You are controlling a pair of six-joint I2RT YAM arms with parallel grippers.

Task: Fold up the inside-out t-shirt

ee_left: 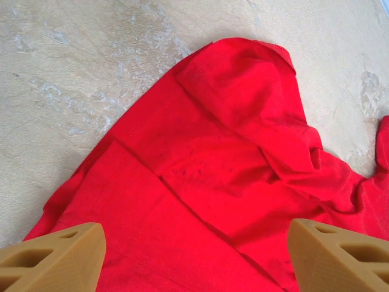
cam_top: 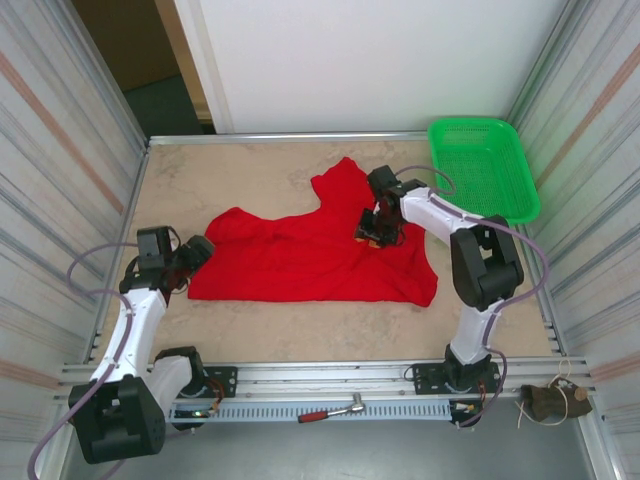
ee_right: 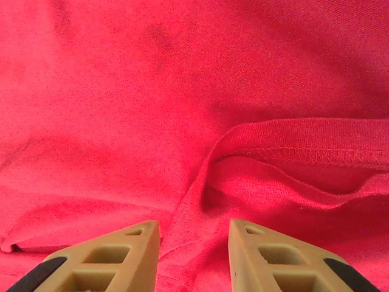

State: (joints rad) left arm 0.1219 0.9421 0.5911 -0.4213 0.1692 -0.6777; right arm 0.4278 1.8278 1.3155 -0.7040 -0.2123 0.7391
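**Two Arms Closing In on a Crumpled Red Shirt**

The right gripper (cam_top: 376,228) (ee_right: 193,228) is hovering low over the inside-out bright red cotton t-shirt (cam_top: 300,265) (ee_right: 182,91). Its tan jaws are standing narrowly apart and gripping nothing, with a raised wrinkle running up out of the gap toward a stitched hem edge (ee_right: 304,152). The left gripper (cam_top: 195,255) (ee_left: 194,243) is waiting wide open and empty above the shirt's left end (ee_left: 213,164).

The garment is lying spread but rumpled across the middle of the beige table (cam_top: 250,335), one sleeve poking toward the far wall. By the look of it, the arms are choosing grip points. A clean fold is likely calling for the right jaws to drop onto the hem edge rather than the loose wrinkle. The left jaws would need to take the matching edge, so that both layers rise together.

A green plastic mesh basket (cam_top: 480,165) is sitting at the far right corner, just beside the right arm's elbow, where a wide swing could clip it. A red-handled tool (cam_top: 330,410) is lying on the near rail, well apart from the cloth.
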